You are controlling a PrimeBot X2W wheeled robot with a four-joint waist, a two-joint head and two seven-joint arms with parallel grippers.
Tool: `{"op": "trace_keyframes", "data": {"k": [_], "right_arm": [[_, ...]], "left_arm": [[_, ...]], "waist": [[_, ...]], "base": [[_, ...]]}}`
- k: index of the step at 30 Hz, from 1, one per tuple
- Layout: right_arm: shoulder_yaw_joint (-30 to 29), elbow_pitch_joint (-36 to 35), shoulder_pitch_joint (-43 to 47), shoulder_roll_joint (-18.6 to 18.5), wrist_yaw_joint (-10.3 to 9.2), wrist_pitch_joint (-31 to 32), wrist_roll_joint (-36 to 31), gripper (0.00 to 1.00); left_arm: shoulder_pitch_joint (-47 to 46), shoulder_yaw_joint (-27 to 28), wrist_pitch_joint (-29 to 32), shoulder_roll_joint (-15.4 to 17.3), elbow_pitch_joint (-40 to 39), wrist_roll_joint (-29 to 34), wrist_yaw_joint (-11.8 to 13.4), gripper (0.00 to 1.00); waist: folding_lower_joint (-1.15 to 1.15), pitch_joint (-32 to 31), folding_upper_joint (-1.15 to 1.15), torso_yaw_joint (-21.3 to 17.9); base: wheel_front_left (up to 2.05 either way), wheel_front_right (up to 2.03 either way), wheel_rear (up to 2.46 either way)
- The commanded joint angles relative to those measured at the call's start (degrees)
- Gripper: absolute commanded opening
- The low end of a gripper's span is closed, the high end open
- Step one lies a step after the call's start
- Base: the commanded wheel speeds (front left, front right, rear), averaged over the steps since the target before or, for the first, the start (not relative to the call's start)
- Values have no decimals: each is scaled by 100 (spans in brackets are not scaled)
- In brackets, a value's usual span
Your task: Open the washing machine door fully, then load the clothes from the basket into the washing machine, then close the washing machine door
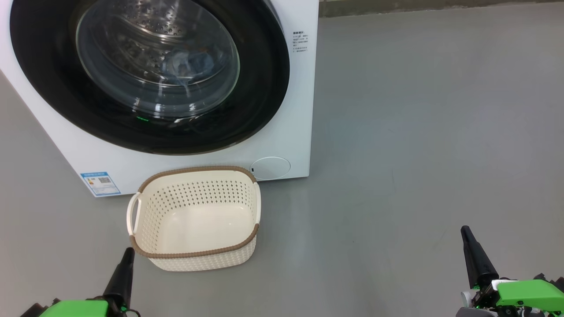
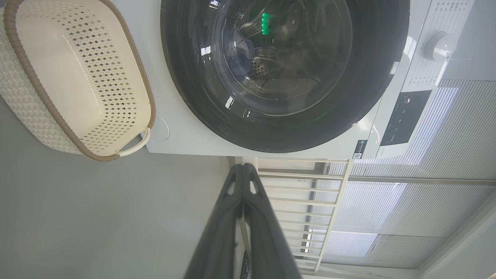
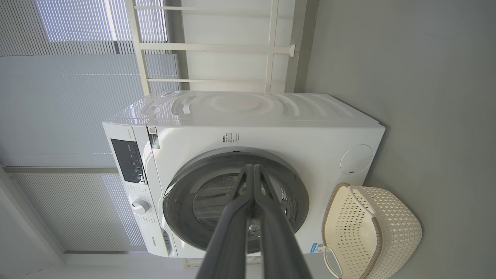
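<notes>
Your washing machine door [image 1: 150,75] sits closed, bluish clothes [image 1: 189,66] behind its glass, the basket [image 1: 194,259] empty on the floor in front. Expect a rigid, glossy, slippery door: hook its black rim's edge. Left pincer [image 1: 128,252] and right pincer [image 1: 465,230] are pressed together, empty.

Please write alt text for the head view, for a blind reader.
A white washing machine, its door closed, stands behind an empty cream basket on the floor. Bluish clothes show through the glass. The left tool and right tool, both shut, hold nothing.
</notes>
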Motion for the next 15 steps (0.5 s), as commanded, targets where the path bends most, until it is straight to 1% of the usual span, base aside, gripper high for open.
{"op": "trace_keyframes", "data": {"k": [1, 15], "right_arm": [[127, -143, -235, -19, 9, 45, 21, 0], [127, -143, -235, -19, 9, 45, 22, 0]], "left_arm": [[-239, 196, 36, 122, -110, -45, -57, 0], [-238, 196, 35, 122, -111, -46, -57, 0]], "waist": [[0, 0, 0, 0], [0, 0, 0, 0]], "base": [[0, 0, 0], [0, 0, 0]]}}
